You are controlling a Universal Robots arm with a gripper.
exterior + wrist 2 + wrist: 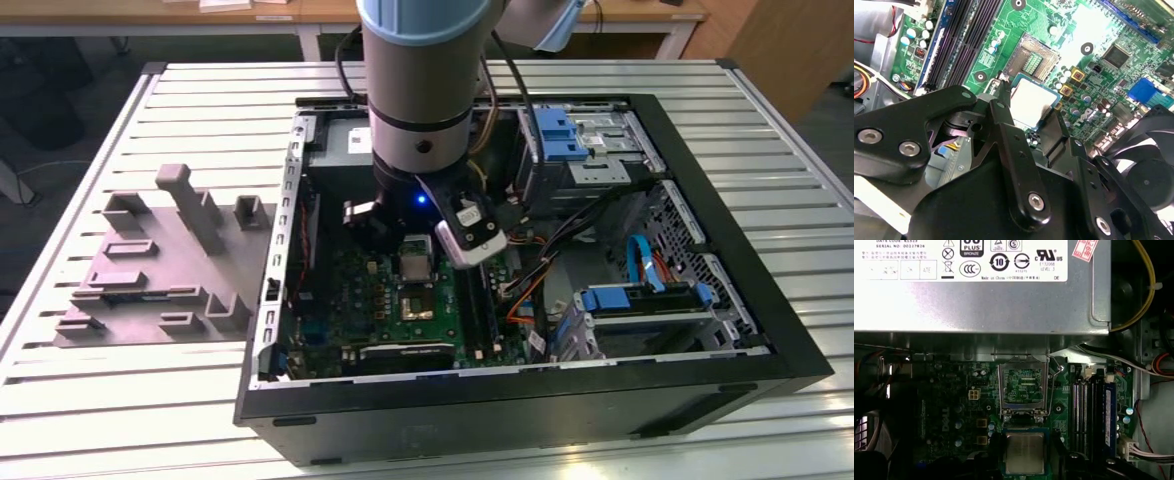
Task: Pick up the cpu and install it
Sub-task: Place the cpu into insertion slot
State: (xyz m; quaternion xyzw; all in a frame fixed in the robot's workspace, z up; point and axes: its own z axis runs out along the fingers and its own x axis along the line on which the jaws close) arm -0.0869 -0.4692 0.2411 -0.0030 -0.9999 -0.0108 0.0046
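Gripper (1030, 110) is clamped on the cpu (1035, 97) by two opposite edges and holds it just above the green motherboard (1019, 20) inside the open PC case (747, 330). In the exterior view, the empty socket (418, 305) is at 6 o'clock from the gripper. The grey tray (147, 270) sits on the tabletop (120, 400) at 9 o'clock from the case.

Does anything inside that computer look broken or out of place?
Nothing looks damaged. The silver socket frame is flipped open beside the cpu, which lies flat and square to the motherboard; that looks deliberate, not a fault.
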